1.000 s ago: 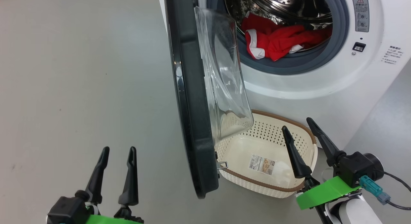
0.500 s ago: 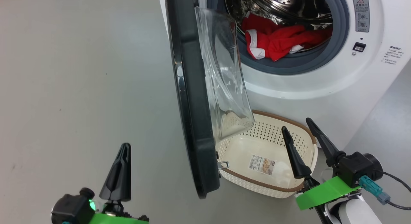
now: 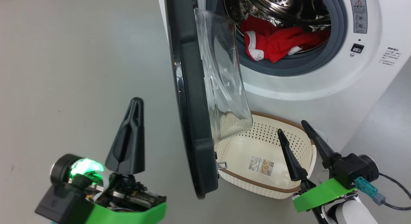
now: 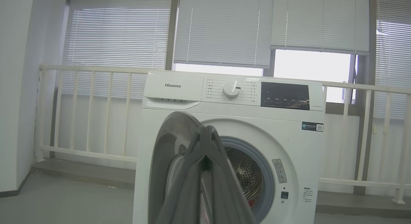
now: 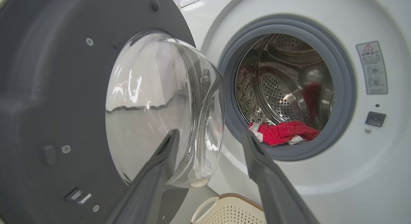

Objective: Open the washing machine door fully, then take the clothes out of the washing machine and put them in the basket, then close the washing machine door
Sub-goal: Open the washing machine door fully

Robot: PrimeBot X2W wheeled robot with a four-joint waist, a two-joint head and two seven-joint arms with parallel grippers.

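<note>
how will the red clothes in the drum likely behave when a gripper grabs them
The clothes lie crumpled against the grey rubber ring, so they are probably floppy and would drape from a pinch. They look like thin fabric, likely light. Bunched together, one grab may leave part behind.

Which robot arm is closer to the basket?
Right. The right end effector hovers open beside the basket; the left end effector is shut, beyond the door.
</note>
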